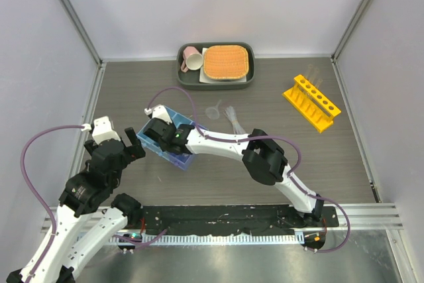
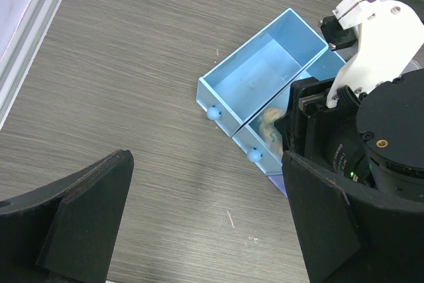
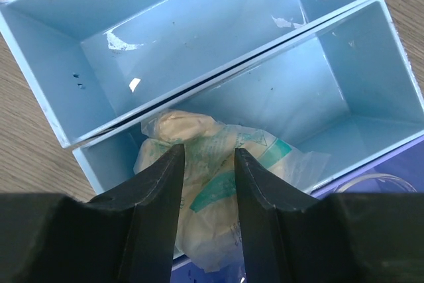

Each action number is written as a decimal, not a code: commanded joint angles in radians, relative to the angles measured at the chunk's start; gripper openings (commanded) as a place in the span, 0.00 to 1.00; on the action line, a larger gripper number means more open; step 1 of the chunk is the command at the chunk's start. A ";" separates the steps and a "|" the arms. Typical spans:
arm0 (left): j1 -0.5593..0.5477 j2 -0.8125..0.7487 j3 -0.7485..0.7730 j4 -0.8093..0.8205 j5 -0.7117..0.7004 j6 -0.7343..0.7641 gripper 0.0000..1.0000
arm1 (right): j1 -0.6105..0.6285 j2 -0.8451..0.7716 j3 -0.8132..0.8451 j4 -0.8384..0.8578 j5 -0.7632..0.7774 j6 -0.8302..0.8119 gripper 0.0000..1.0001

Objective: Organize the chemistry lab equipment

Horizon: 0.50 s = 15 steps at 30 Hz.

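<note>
- On the left side of the table (image 1: pixel 119 91), the left arm rises from its base at the near edge, bends and leans toward the middle. The left gripper (image 1: pixel 134 145) hangs above the bare wood, just beside the blue tray (image 1: pixel 183 161).
- Its two fingers (image 2: pixel 79 217) stand wide apart and nothing is between them. Through this gap, the left wrist camera looks down on the table top and the tray.
- The blue tray lies diagonally, with three long compartments side by side. One outer compartment is bare, and the middle one holds a crumpled packet (image 3: pixel 179 127), white with green print.
- The right gripper (image 3: pixel 207 152) points down into this middle compartment. A narrow gap separates its fingers and the packet shows in this gap, but I cannot tell whether they pinch it.
- At the edge of the third compartment something clear and curved shows; what it is, I cannot tell.
- The right arm starts from its base on the right of the near edge and folds at a bent elbow. Its forearm stretches low and leftward across the table to the tray.
- Beyond the forearm, a small clear funnel (image 1: pixel 213 109) and some clear pipettes (image 1: pixel 233 118) lie close together on the wood.
- At the back, a dark tray (image 1: pixel 215 84) carries the pink mug (image 1: pixel 192 59) beside the orange mat (image 1: pixel 226 62).
- Far right, well apart from both grippers, the yellow rack (image 1: pixel 311 102) sits diagonally. Thin glass tubes (image 1: pixel 311 74) show faintly at its far side.
</note>
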 commanded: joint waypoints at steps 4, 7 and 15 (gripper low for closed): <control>-0.001 0.008 0.012 0.038 -0.003 0.013 1.00 | 0.001 0.012 0.042 0.001 -0.045 0.007 0.42; -0.003 0.006 0.012 0.038 -0.003 0.014 1.00 | 0.001 0.051 0.119 -0.055 -0.038 -0.012 0.42; -0.001 0.005 0.012 0.038 -0.005 0.013 1.00 | 0.001 -0.024 0.182 -0.104 -0.002 -0.036 0.43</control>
